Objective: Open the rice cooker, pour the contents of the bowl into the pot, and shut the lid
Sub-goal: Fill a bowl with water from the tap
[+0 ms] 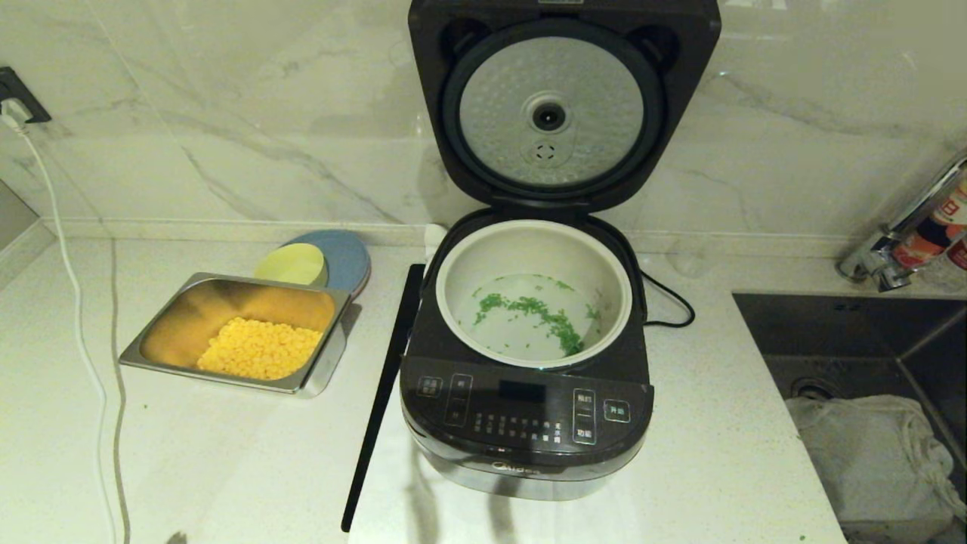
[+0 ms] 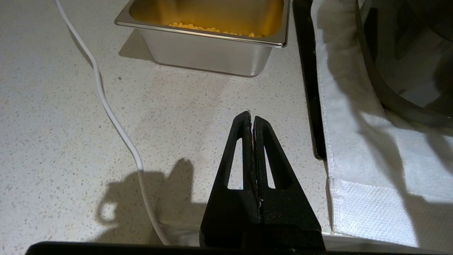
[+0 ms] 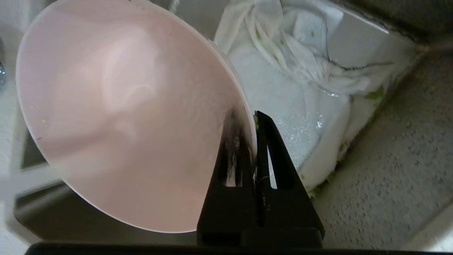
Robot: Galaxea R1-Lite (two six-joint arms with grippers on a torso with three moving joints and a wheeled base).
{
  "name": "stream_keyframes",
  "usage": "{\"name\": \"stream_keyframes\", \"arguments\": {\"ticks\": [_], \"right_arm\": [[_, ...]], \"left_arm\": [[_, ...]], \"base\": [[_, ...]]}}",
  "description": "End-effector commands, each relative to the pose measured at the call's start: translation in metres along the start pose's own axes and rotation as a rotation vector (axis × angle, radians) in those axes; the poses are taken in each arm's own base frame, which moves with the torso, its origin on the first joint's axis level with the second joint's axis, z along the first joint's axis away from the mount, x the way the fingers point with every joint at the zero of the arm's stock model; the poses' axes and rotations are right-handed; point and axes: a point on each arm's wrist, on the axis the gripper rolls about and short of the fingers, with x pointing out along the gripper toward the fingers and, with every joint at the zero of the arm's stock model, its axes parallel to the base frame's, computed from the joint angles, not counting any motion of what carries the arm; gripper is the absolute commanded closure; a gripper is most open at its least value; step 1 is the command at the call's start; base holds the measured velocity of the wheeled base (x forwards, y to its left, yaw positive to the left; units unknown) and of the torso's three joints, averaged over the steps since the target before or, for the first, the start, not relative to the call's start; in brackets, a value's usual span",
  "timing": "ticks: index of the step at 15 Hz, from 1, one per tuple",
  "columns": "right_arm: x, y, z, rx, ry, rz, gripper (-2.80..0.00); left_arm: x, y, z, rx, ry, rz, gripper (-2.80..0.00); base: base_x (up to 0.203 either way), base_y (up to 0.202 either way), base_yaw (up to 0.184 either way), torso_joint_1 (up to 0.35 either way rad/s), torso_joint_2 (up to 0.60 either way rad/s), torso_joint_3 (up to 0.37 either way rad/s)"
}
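Your left gripper [image 2: 252, 118] hangs clenched and empty at the cooker's eight o'clock. One rice cooker [image 1: 529, 340], lid [image 1: 563, 106] up, one pot [image 1: 533, 291] holding the green contents [image 1: 536, 311]: pouring looks done. Your right gripper [image 3: 254, 118] pinches the one emptied bowl [image 3: 124, 117] above the sink [image 3: 368, 46], at three o'clock. Next, park it, then press the lid shut.

A pale speckled tabletop [image 1: 189, 453] fills the lower frame, meeting a white marble wall [image 1: 227, 113] veined in grey across the top. At upper left a wall socket [image 1: 15, 94] feeds a white cable [image 1: 75, 302] trailing down the left edge. At right — a dark sink [image 1: 854, 340] with a chrome tap [image 1: 906, 234] above it.
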Motion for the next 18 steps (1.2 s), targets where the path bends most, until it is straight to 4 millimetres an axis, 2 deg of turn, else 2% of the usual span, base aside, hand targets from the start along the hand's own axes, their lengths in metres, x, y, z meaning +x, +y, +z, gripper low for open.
{"name": "stream_keyframes", "arguments": {"ticks": [1,8,11,14,18], "right_arm": [[0.005,0.000,0.002,0.013,-0.001,0.003,0.00],[0.007,0.005,-0.001,0.003,0.009,0.010,0.00],[0.004,0.008,-0.009,0.003,0.034,0.005,0.00],[-0.020,0.020,-0.034,-0.040,0.086,0.006,0.00],[-0.078,0.059,-0.089,-0.236,0.142,0.073,0.00]], "left_arm": [[0.001,0.000,-0.003,0.000,0.008,0.000,0.00],[0.001,0.000,-0.003,0.000,0.008,0.000,0.00],[0.001,0.000,-0.003,0.000,0.008,0.000,0.00],[0.001,0.000,-0.003,0.001,0.008,0.000,0.00],[0.001,0.000,-0.003,0.000,0.008,0.000,0.00]], "base": [[0.000,0.000,0.000,0.000,0.00,0.000],[0.000,0.000,0.000,0.000,0.00,0.000],[0.000,0.000,0.000,0.000,0.00,0.000],[0.000,0.000,0.000,0.000,0.00,0.000],[0.000,0.000,0.000,0.000,0.00,0.000]]}}
